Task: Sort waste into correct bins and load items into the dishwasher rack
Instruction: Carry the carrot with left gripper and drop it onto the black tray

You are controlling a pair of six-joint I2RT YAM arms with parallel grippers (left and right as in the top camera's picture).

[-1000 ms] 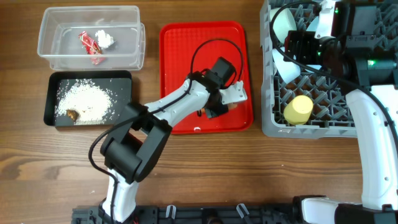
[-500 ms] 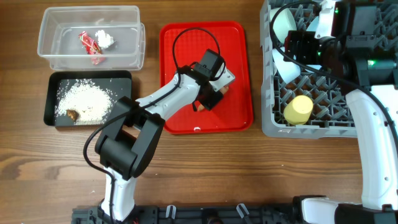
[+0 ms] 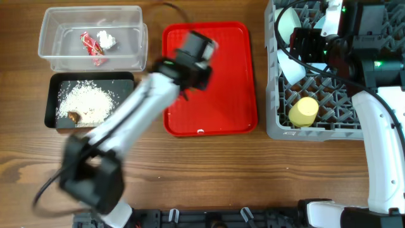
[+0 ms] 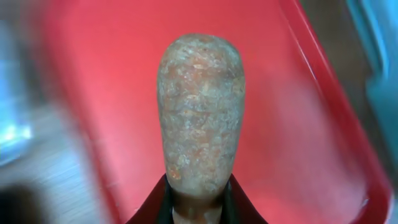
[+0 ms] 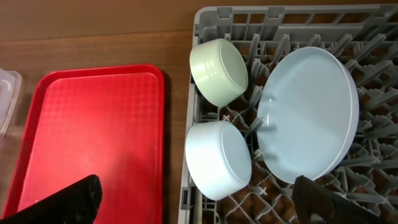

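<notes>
My left gripper (image 4: 199, 208) is shut on the orange carrot (image 4: 200, 112), which sticks out ahead of the jaws above the flat red tray (image 4: 298, 155). In the overhead view that gripper (image 3: 188, 79) is blurred over the tray's upper left. The clear bin (image 3: 57, 60) holds the red wrapper (image 3: 92, 45) and white tissue (image 3: 106, 40). The black bin (image 3: 52, 117) holds rice grains (image 3: 85, 101) and the brown lump (image 3: 74, 116). My right gripper (image 5: 196, 202) is open and empty above the grey rack (image 5: 205, 15). The rack holds two bowls (image 5: 221, 158), the plate (image 5: 311, 112) and the yellow cup (image 3: 302, 111). I see no spoon.
The red tray (image 3: 234, 95) lies between the bins and the rack (image 3: 275, 130). The left arm stretches from the front edge across the bare wooden table (image 3: 253, 171). The right arm stands along the right side, over the rack.
My left gripper has lifted the carrot off the tray's lower right and swung up and left towards the bins. The right arm has not moved.
</notes>
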